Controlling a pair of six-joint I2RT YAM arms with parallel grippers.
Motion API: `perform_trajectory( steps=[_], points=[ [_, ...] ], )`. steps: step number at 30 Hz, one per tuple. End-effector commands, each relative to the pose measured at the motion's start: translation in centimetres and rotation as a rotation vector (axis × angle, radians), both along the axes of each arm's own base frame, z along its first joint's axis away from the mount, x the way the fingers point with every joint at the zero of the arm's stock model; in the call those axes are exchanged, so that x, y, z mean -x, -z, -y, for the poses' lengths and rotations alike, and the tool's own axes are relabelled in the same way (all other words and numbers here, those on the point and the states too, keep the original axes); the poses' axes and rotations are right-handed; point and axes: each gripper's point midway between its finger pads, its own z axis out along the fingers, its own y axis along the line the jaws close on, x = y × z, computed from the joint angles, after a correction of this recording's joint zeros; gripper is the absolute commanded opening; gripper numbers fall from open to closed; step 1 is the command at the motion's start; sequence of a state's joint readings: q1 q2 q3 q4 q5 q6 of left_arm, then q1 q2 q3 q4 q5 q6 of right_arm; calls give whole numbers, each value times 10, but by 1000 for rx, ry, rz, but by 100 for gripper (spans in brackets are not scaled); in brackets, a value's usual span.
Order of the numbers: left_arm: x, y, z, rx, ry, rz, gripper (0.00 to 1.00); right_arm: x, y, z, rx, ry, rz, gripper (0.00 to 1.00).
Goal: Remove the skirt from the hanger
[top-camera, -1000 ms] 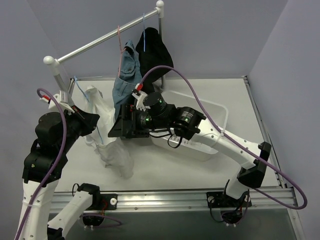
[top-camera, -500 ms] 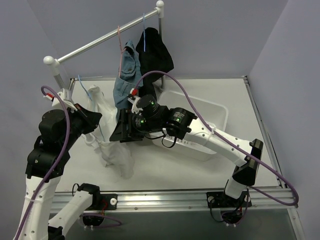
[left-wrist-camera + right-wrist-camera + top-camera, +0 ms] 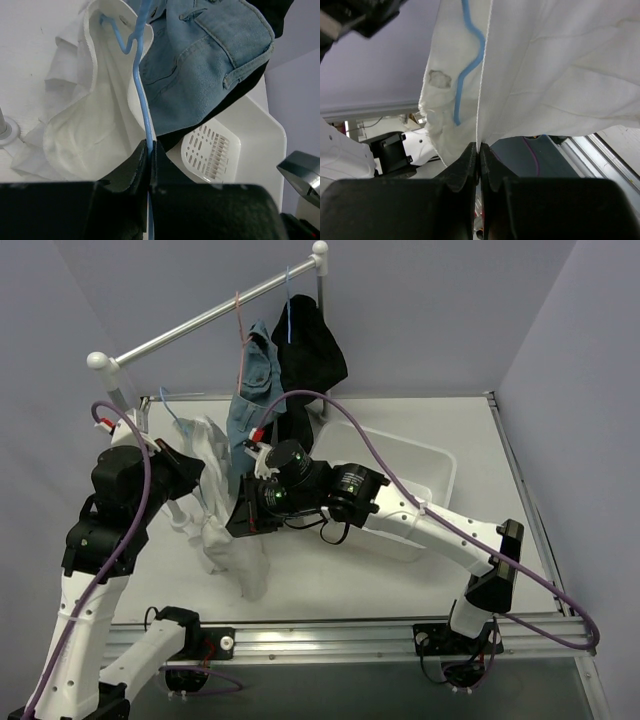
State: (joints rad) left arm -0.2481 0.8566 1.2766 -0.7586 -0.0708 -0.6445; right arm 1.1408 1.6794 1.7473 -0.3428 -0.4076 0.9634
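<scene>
The black skirt (image 3: 312, 340) hangs from the rail on a light-blue hanger (image 3: 288, 312), and neither gripper touches it. My left gripper (image 3: 190, 472) (image 3: 149, 145) is shut on the wire of a second light-blue hanger (image 3: 141, 90) that carries a white garment (image 3: 225, 540) (image 3: 95, 125). My right gripper (image 3: 238, 515) (image 3: 479, 146) is shut on a thin edge of that white garment (image 3: 560, 65). The blue wire (image 3: 470, 65) shows against the cloth in the right wrist view.
A blue denim garment (image 3: 255, 390) (image 3: 200, 65) hangs on a pink hanger (image 3: 239, 325) beside the skirt. The metal rail (image 3: 190, 325) crosses the back. A white tub (image 3: 425, 465) (image 3: 250, 145) stands on the table under the right arm.
My right gripper moved slightly toward the front at the white garment and shut on its edge. The left arm shifted slightly right, still holding the hanger.
</scene>
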Motion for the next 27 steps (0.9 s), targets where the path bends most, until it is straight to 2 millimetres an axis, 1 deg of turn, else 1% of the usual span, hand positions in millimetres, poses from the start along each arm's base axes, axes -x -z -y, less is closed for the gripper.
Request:
perform_trajectory(
  steps=[1,3,5,7,8,11,13,16,17,18,19,21,22,23,24,25,26,27],
  points=[
    [-20,-37,-6,32,-67,142,2,32,-24,3,-31,-110,29,0],
    [-24,-38,-7,28,-76,147,2,38,-26,3,-31,-132,40,0],
    [-30,-40,-3,17,-64,158,2,46,-35,3,-48,-163,63,0],
    [-33,-38,0,-2,-54,156,2,51,-43,3,-75,-179,82,0],
    [-36,-36,2,-12,-47,150,2,54,-52,2,-104,-189,94,0],
    [-36,-29,7,-32,-27,140,2,56,-64,5,-125,-200,137,0],
    [-35,-22,10,-33,-23,128,2,55,-64,7,-125,-189,146,0],
    [-31,-20,12,-15,-20,123,2,51,-44,6,-59,-177,135,0],
    [-31,-21,13,-7,-17,120,2,49,-29,8,-8,-166,119,0],
    [-30,-24,14,5,-15,124,2,47,-15,9,28,-157,110,0],
    [-28,-31,14,23,-19,131,2,48,-6,9,50,-162,104,0],
    [-27,-35,12,44,-39,127,2,55,14,9,100,-191,94,0],
    [-26,-40,11,54,-48,132,2,57,18,9,115,-201,98,0],
    [-24,-49,10,66,-56,146,2,58,31,10,158,-208,91,0],
    [-24,-54,9,71,-61,154,2,64,35,10,174,-232,102,0],
    [-23,-59,7,79,-70,161,2,69,32,7,170,-249,116,0],
    [-22,-66,6,85,-77,174,2,73,36,5,185,-266,124,0],
    [-23,-68,5,87,-88,180,2,79,34,3,180,-287,138,0]
  ],
)
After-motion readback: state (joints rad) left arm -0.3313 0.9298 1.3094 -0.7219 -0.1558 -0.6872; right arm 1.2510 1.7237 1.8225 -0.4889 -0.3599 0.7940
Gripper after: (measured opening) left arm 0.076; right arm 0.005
